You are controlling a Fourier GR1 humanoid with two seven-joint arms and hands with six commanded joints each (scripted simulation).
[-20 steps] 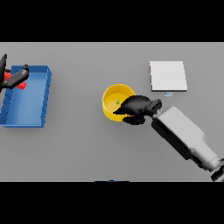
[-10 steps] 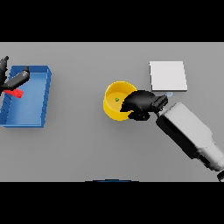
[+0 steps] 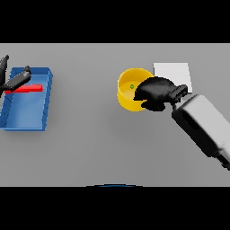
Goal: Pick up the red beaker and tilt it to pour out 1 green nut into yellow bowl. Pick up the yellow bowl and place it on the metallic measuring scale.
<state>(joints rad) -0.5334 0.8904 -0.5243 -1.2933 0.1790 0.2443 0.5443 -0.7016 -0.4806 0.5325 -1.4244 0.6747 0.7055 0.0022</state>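
Note:
The yellow bowl (image 3: 127, 91) is in the middle of the table with one small green nut (image 3: 132, 86) inside. My right hand (image 3: 156, 93) is curled over the bowl's right rim and grips it. Just right of the bowl lies the pale square measuring scale (image 3: 172, 72), partly covered by that hand. At the far left, the red beaker (image 3: 28, 88) lies on its side in the blue tray (image 3: 27, 123). My left hand (image 3: 13, 81) hovers just above the beaker with straight, spread fingers. Whether it touches the beaker I cannot tell.
The blue tray has raised walls and sits at the table's left edge. My right forearm (image 3: 204, 128) crosses the right side of the table from the lower right.
My right hand has carried the yellow bowl up and to the right, toward the scale. The red beaker has left my left hand's fingers and now lies flat in the tray.

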